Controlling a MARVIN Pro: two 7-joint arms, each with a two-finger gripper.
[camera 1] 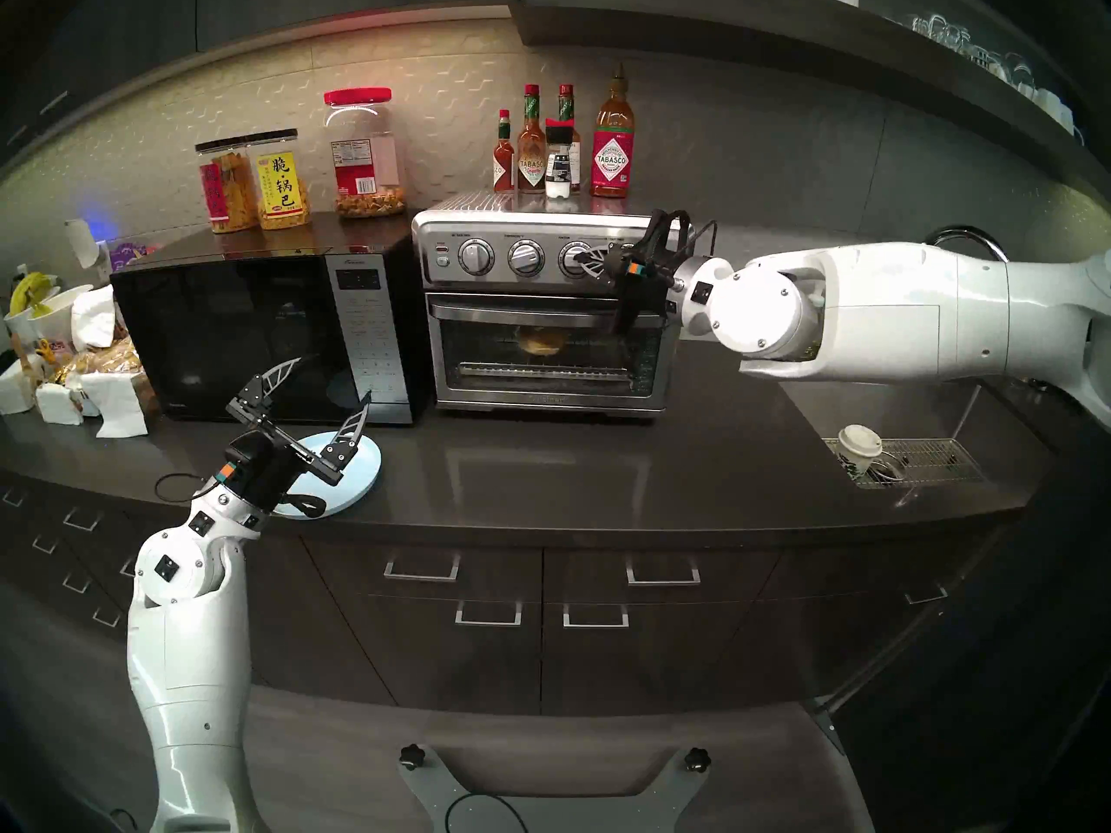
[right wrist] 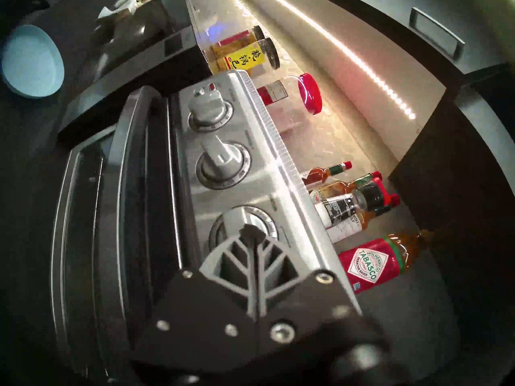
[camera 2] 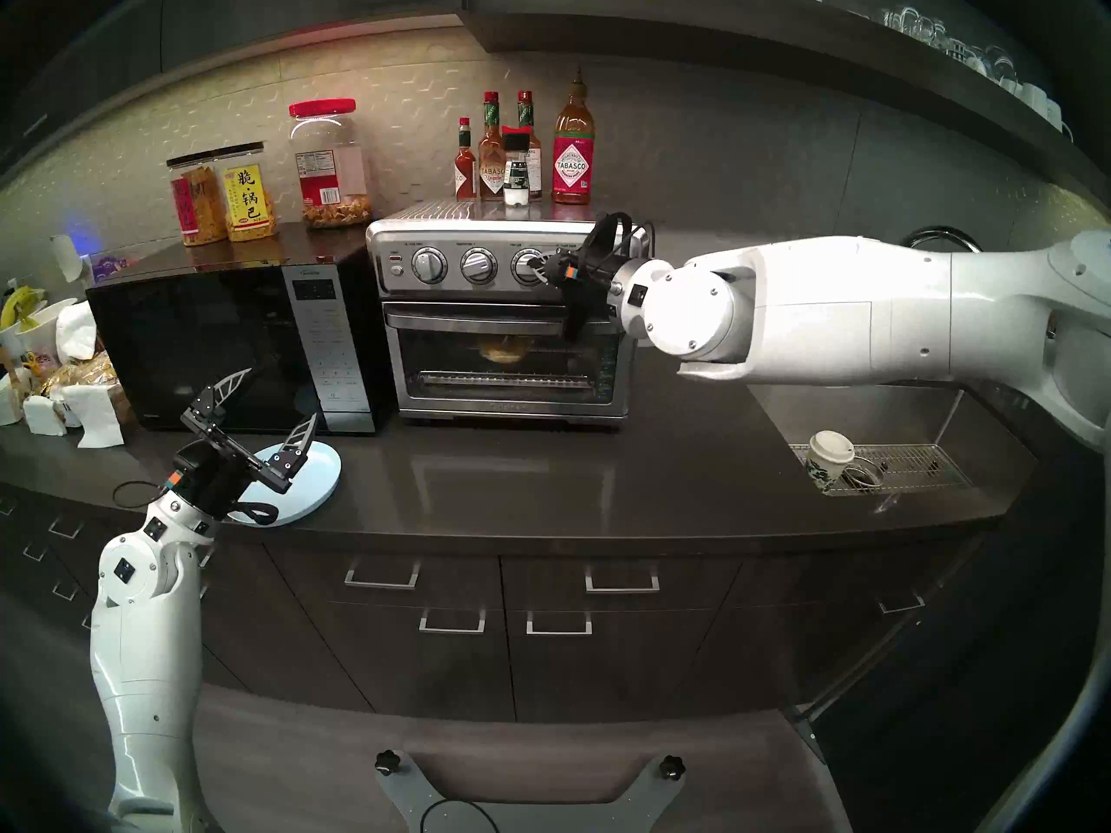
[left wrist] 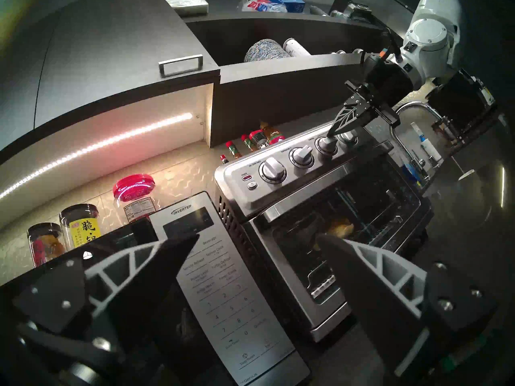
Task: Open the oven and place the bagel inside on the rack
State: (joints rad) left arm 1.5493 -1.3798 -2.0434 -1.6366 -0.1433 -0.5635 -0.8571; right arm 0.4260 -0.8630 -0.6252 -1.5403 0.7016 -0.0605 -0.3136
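Observation:
The brushed-steel oven (camera 1: 544, 387) stands on the counter with its glass door up and closed under the bar handle (camera 1: 523, 312). Through the glass the golden bagel (camera 1: 541, 340) (camera 2: 504, 348) (left wrist: 340, 228) shows inside, resting at the level of the thin wire rack (camera 1: 592, 344). My right gripper (camera 1: 580, 262) (right wrist: 250, 229) is shut, its joined tips touching the third knob (left wrist: 326, 146) of the control panel. My left gripper (camera 1: 332, 378) (left wrist: 257, 236) hangs open and holds nothing, above the pale blue plate (camera 1: 367, 459), in front of the microwave.
A black microwave (camera 1: 240, 333) stands just left of the oven with snack jars (camera 1: 282, 182) on top. Sauce bottles (camera 1: 612, 146) stand on the oven's top. To the right is a sink (camera 1: 938, 405) with a paper cup (camera 1: 860, 447). Food bags (camera 1: 102, 357) crowd the far left.

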